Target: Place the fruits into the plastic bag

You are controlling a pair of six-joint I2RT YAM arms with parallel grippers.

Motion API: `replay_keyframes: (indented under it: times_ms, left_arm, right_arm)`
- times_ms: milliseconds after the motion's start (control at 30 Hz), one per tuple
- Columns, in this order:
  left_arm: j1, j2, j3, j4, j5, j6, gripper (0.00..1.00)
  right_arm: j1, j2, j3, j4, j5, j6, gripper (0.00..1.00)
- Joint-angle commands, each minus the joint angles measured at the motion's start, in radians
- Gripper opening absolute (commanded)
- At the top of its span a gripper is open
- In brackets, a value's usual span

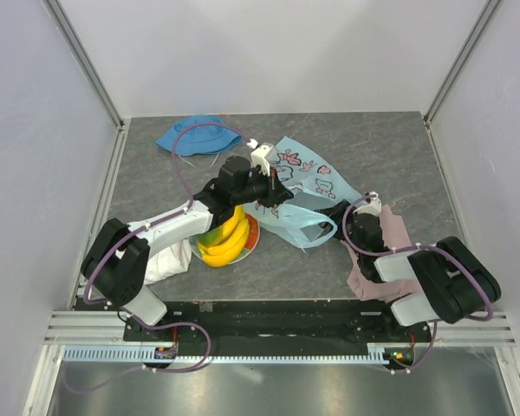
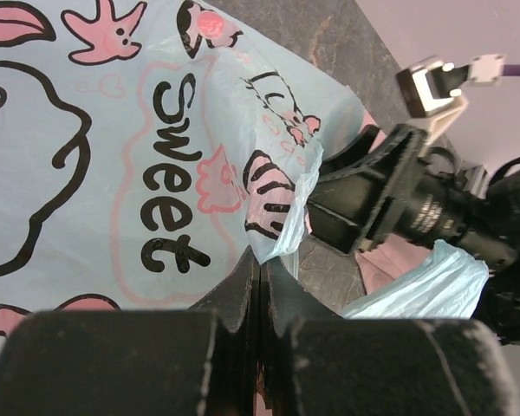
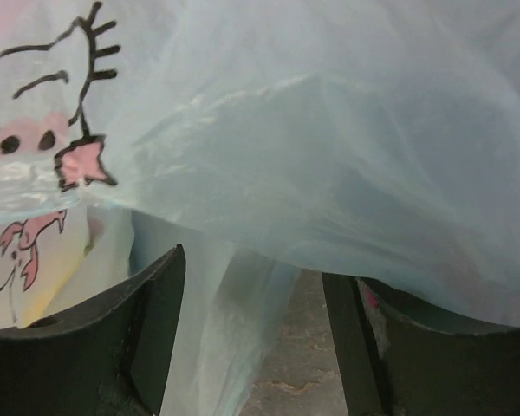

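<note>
The top camera is looking down from above and behind the arm bases. It is standing well back and taking in the whole bench (image 1: 156, 165).

The right wrist camera is peering out between the fingers of the right claw (image 3: 253, 338). It is sitting so near the plastic bag (image 3: 329, 130) that blue film is filling almost its whole frame.

The left wrist camera is riding just behind the left claw (image 2: 258, 286) and facing along it across the bag's print at close range. It is probably catching the right claw side-on.

All three views are sharing the printed bag.
</note>
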Motion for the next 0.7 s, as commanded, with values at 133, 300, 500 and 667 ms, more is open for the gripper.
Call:
replay_keyframes:
  times_ms: [133,300,500,667]
  left_arm:
    - [0.005,-0.023,-0.009,0.092,0.081,-0.064,0.01]
    - [0.12,-0.049,0.011,0.077,0.072,-0.105,0.02]
    - [0.276,-0.051,0.097,0.039,0.083,-0.125,0.02]
    - [0.327,-0.048,0.097,0.022,0.037,-0.128,0.02]
  right_arm:
    - [0.002,0.177,0.03,0.29,-0.014,0.062,0.31]
    - [-0.016,0.068,0.037,0.084,0.064,0.063,0.04]
    - [-0.045,-0.289,0.194,-0.407,0.228,-0.173,0.0]
    - [-0.056,-0.458,0.377,-0.706,0.345,-0.387,0.0]
